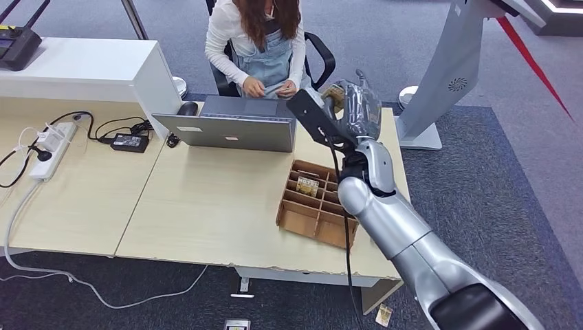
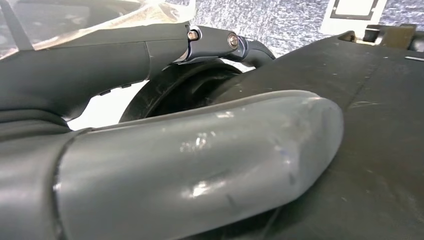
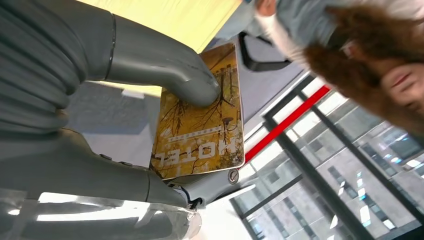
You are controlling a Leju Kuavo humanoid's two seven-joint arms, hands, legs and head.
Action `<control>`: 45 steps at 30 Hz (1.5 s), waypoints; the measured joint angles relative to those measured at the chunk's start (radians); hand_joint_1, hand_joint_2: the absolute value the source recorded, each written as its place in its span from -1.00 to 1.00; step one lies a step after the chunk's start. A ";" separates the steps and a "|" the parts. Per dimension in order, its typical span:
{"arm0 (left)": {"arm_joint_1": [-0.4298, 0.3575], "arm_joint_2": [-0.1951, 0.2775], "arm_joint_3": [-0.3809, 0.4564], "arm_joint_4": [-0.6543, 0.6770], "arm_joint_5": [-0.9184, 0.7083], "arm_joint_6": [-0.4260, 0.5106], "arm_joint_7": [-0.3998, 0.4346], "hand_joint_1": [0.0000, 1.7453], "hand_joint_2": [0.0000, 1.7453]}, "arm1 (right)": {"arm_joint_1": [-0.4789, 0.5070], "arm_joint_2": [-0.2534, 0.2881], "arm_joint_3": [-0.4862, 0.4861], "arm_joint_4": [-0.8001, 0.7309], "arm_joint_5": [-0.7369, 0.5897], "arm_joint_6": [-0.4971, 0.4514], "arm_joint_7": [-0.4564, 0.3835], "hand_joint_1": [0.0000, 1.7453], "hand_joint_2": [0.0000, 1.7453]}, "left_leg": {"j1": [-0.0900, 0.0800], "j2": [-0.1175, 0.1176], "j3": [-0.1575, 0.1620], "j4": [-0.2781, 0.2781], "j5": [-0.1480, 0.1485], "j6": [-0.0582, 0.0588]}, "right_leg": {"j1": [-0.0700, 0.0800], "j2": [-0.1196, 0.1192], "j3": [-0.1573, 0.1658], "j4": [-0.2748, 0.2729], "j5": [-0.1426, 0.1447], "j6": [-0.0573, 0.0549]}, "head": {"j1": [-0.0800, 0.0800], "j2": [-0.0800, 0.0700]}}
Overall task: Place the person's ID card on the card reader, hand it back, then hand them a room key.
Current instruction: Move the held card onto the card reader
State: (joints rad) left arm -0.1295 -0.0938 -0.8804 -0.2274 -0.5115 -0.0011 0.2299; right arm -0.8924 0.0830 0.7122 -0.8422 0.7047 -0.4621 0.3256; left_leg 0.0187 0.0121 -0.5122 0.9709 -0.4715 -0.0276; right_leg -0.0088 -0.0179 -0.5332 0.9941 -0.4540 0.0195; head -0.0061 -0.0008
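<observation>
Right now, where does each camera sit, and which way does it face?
Head: high on the body, looking down at the desk; right arm, right hand.
Left wrist: behind the left hand, against dark body parts.
Right wrist: behind the right hand, facing the person.
Shared: right hand holding the room key.

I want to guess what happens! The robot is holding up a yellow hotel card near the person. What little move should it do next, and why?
Probably reach a bit farther toward the person and hold steady. The right hand grips the room key card under its thumb, raised over the desk's far edge, but the person's hands are still busy with another card.
</observation>
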 joint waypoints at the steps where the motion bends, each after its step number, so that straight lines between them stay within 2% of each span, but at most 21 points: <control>1: 0.000 0.001 0.000 0.000 0.000 0.000 0.000 -1.00 -1.00 | 0.012 -0.018 -0.009 -0.019 0.008 0.007 0.010 1.00 1.00 | 0.000 0.000 0.000 0.000 0.000 0.000 | 0.000 0.000 0.000 0.000 0.000 0.000 | 0.000 0.000; 8: 0.002 0.005 0.000 0.000 0.007 0.003 0.002 -1.00 -1.00 | 0.108 -0.112 -0.073 -0.144 0.071 0.055 0.083 1.00 1.00 | 0.001 0.000 0.000 0.000 0.000 0.000 | 0.001 0.000 0.000 0.000 0.000 0.000 | 0.000 0.000; 17: 0.007 0.015 0.005 0.000 0.029 0.013 0.002 -1.00 -1.00 | 0.280 -0.172 -0.164 -0.279 0.095 0.078 0.131 1.00 1.00 | 0.000 0.000 0.000 -0.001 0.000 0.000 | 0.001 0.000 0.001 0.000 0.000 0.000 | 0.000 0.000; 26: 0.007 0.019 0.009 0.000 0.034 0.014 0.002 -1.00 -1.00 | 0.394 -0.182 -0.191 -0.332 0.102 0.090 0.147 1.00 1.00 | 0.000 0.000 0.000 -0.001 0.000 0.000 | 0.001 0.000 0.001 0.000 0.000 0.000 | 0.000 0.000; 45: 0.006 0.025 0.010 0.000 0.037 0.016 0.009 -1.00 -1.00 | 0.418 -0.176 -0.193 -0.315 0.144 0.098 0.154 1.00 1.00 | 0.000 0.000 0.000 -0.001 0.000 0.000 | 0.001 0.000 0.001 0.000 0.000 0.000 | 0.000 0.000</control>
State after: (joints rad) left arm -0.1235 -0.0689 -0.8709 -0.2274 -0.4742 0.0149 0.2387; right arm -0.4748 -0.0926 0.5195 -1.1575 0.8487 -0.3640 0.4795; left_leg 0.0192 0.0120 -0.5123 0.9702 -0.4715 -0.0275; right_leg -0.0082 -0.0176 -0.5326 0.9941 -0.4541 0.0195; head -0.0061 -0.0008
